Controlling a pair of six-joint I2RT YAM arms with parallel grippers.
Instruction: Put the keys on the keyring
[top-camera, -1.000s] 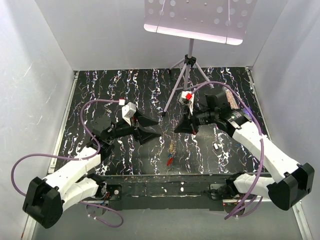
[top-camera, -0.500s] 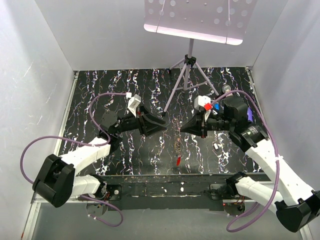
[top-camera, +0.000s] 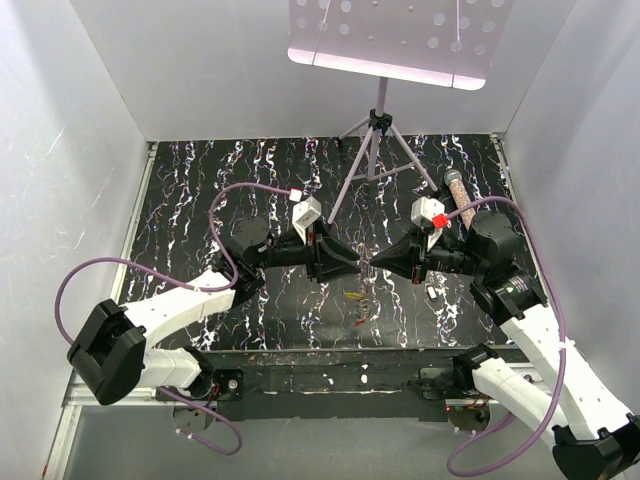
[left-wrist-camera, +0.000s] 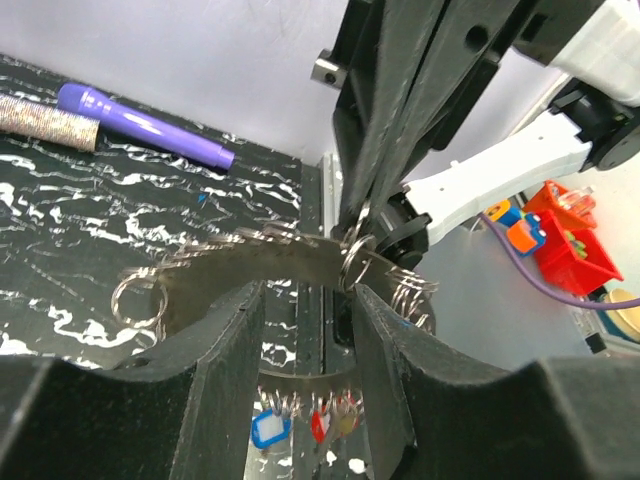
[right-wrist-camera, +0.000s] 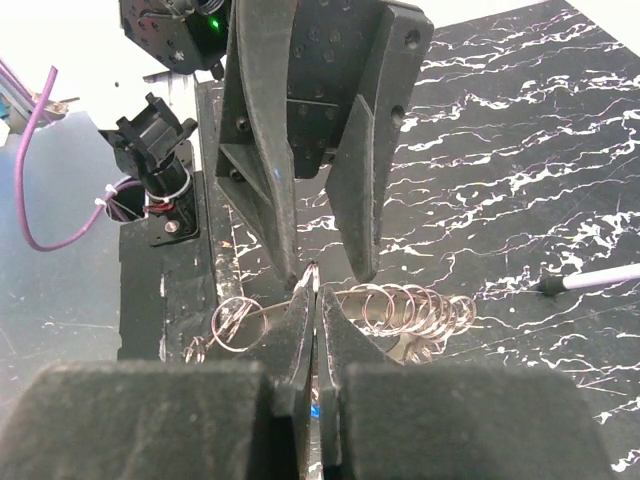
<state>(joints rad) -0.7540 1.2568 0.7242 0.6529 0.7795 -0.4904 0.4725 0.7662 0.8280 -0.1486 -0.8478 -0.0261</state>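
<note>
The keyring (left-wrist-camera: 250, 262) is a curved grey metal band carrying several small wire loops (right-wrist-camera: 405, 305). It hangs in the air between the two gripper tips (top-camera: 361, 298). Keys with blue (left-wrist-camera: 264, 430), red (left-wrist-camera: 320, 426) and yellow (left-wrist-camera: 346, 420) heads dangle from its lower part. My right gripper (right-wrist-camera: 314, 290) is shut on one loop of the keyring at its top. My left gripper (left-wrist-camera: 305, 300) is open, one finger on each side of the band, tip to tip with the right gripper (top-camera: 374, 264). In the right wrist view the left fingers (right-wrist-camera: 268, 160) stand just beyond the pinched loop.
A tripod music stand (top-camera: 376, 130) stands at the back centre. A purple marker (left-wrist-camera: 150, 125) and a speckled cylinder (left-wrist-camera: 40, 118) lie at the back right. A small white piece (top-camera: 432, 292) lies on the black marbled mat (top-camera: 200, 180).
The left arm has swung inward until the gripper tips meet at the centre. The keyring was already in the air and now hangs between them.
</note>
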